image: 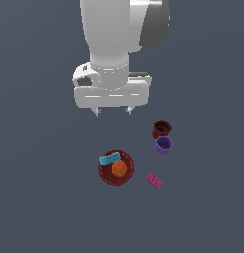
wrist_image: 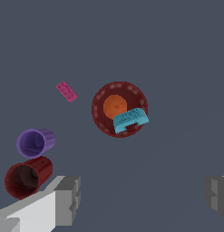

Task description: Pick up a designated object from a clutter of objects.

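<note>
The orange ball sits inside the dark red round bowl, with the teal brick leaning on the bowl's rim beside it. In the wrist view the ball lies in the bowl next to the teal brick. My gripper is open and empty, high above the surface, apart from the bowl. Its fingers show wide apart in the wrist view.
A dark red cup and a purple cup stand at the exterior view's right of the bowl. A pink brick lies flat near them. The wrist view shows the purple cup, dark red cup and pink brick.
</note>
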### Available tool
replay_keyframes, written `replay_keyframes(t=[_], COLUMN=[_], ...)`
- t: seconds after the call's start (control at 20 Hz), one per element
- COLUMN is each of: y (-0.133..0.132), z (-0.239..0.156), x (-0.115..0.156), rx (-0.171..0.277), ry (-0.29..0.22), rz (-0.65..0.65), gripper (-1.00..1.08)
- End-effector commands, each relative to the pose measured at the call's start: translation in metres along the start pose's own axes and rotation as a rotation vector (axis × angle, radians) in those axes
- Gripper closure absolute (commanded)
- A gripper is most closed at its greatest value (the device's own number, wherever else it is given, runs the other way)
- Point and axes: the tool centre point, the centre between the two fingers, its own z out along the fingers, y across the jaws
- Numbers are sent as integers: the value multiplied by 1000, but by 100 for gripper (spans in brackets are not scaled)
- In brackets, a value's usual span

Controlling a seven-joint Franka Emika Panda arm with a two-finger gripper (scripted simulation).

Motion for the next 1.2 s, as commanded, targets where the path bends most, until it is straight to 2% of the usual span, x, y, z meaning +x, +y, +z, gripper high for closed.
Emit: replay_keyframes(t=[0.0,1.15], y=[0,-5], z=[10,163], x=[6,65], rx=[-2,-2], ry=[-2,-25], rz=[-45,-657], gripper=[-92,-92])
